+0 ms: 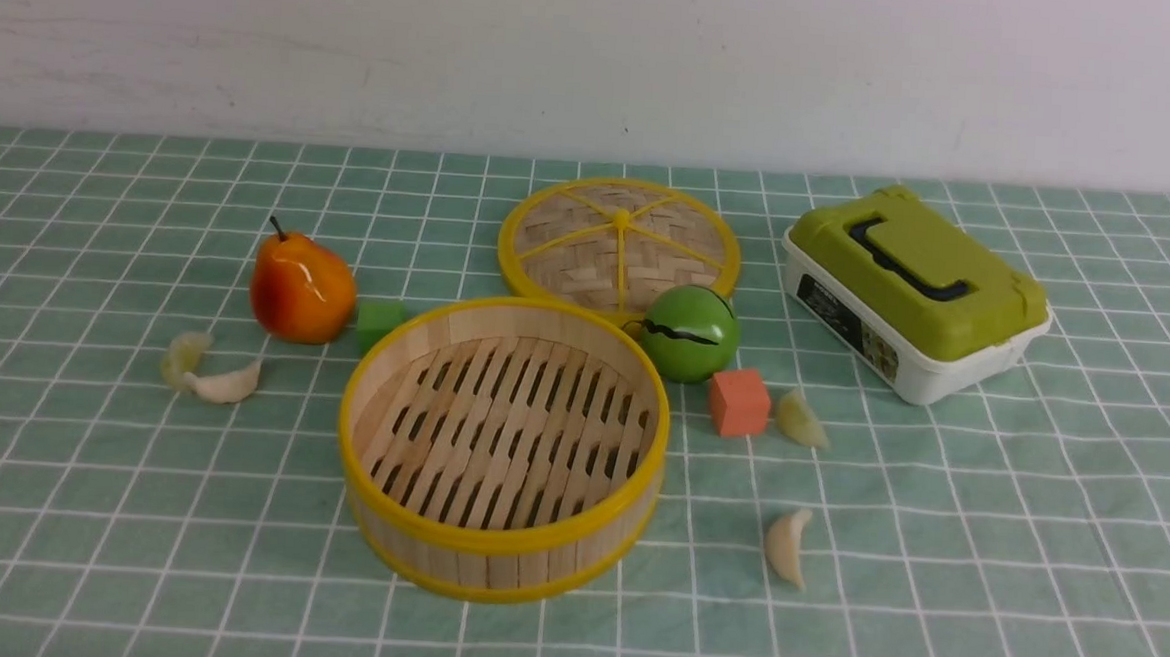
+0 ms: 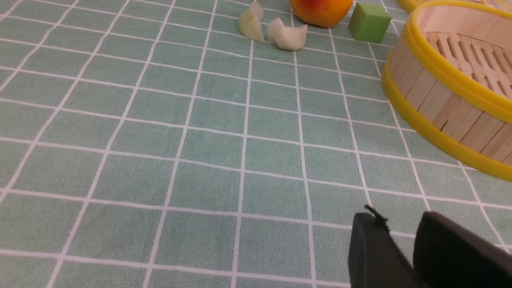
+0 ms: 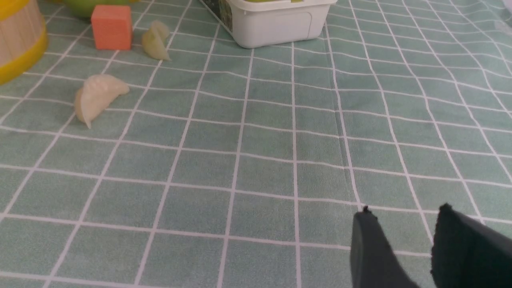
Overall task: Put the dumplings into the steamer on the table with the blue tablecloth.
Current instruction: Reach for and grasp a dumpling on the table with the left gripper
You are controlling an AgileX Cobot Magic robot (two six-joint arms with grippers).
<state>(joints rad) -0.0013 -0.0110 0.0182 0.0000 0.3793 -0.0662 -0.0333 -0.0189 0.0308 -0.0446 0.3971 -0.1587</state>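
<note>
The steamer [image 1: 502,444] stands empty in the middle of the table with the blue tablecloth [image 1: 985,530]. Two dumplings lie to its left, one yellow-green [image 1: 185,353] and one white [image 1: 227,384]. On its right lie another yellow-green one [image 1: 801,418] and a white one [image 1: 787,545]. No arm shows in the front view. My left gripper [image 2: 398,218] hovers over bare cloth, open and holding nothing, well short of the left pair [image 2: 287,35] and of the steamer. My right gripper [image 3: 404,212] is also open and holds nothing, far from the white dumpling [image 3: 98,96].
A pear [image 1: 302,289] and a green cube [image 1: 379,323] sit left of the steamer. Behind it lie the flat woven lid [image 1: 618,242], a green apple [image 1: 690,332] and an orange cube [image 1: 739,401]. A green-lidded white box [image 1: 912,291] stands at the back right.
</note>
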